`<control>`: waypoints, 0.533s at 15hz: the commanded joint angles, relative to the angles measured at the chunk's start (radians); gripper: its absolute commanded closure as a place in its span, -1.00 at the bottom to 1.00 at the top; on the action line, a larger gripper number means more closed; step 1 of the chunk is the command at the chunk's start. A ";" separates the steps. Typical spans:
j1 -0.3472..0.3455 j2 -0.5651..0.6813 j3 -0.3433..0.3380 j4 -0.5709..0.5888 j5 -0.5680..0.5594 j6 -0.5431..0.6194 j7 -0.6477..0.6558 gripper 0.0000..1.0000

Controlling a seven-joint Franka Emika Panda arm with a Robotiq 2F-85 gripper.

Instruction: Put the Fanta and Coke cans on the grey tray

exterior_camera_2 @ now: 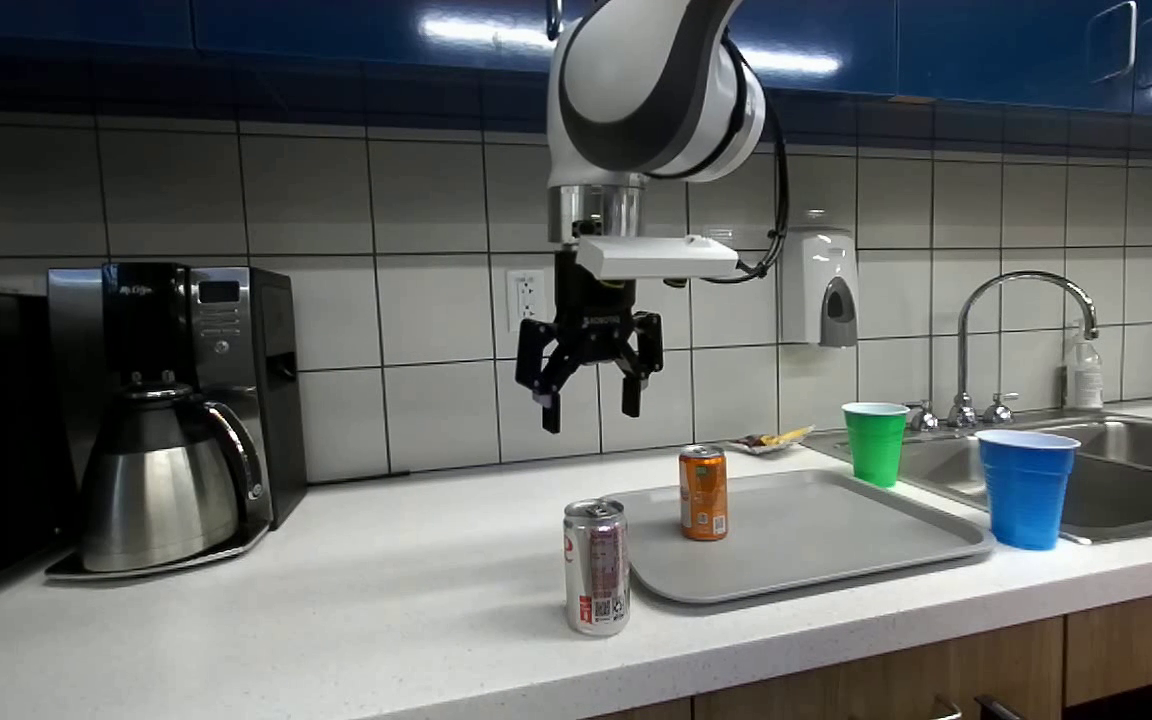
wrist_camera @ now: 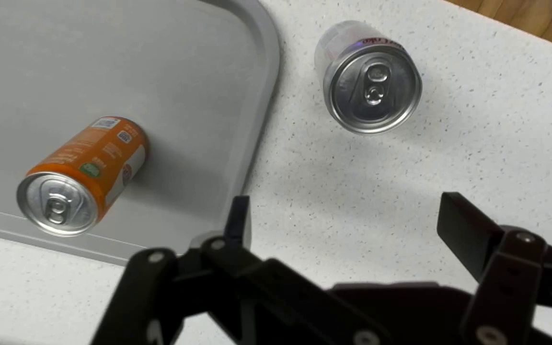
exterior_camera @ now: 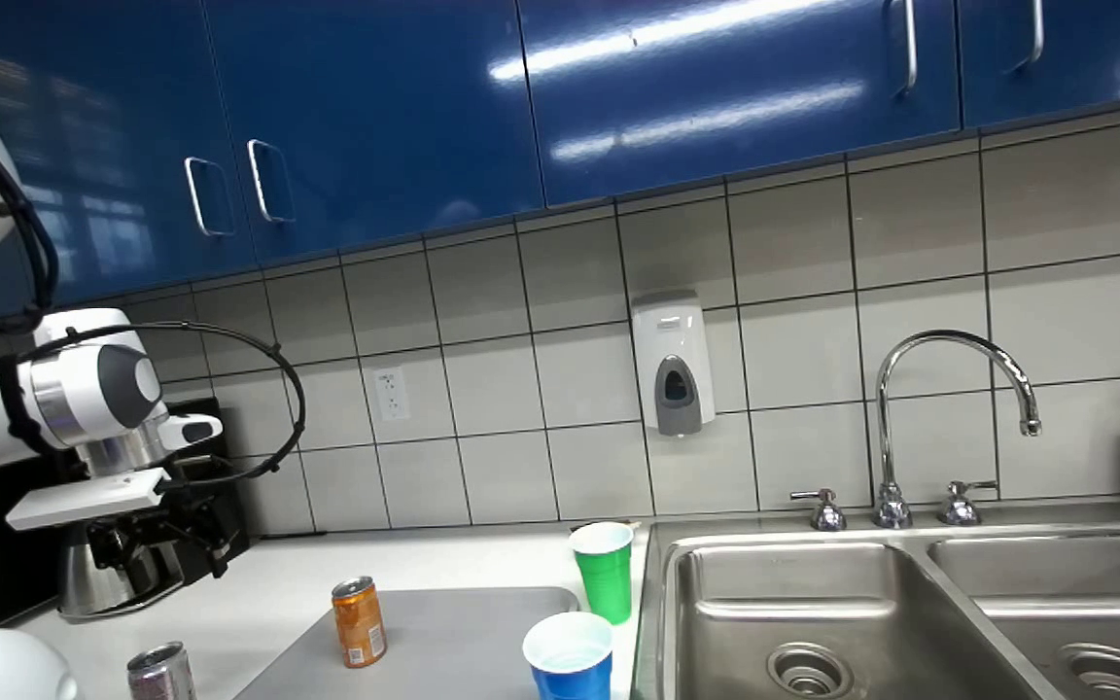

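- Jaws parted, empty.
- Coke can stands beside the grey tray.
- Carry it low and you may snag the tray or topple the Fanta can there.

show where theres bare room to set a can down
Bare: the counter between coffee maker and Coke can; the grey tray between Fanta can and blue cup. Crowded: the strip between tray and sink, holding that cup and green cup.

Two cans, one tray, two cups, two sink basins, one faucet
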 commanded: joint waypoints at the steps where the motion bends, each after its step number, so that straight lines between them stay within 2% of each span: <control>1: 0.004 -0.026 0.015 -0.034 0.029 0.015 -0.050 -1.00; 8: 0.020 -0.006 0.034 -0.059 0.056 0.020 -0.091 -1.00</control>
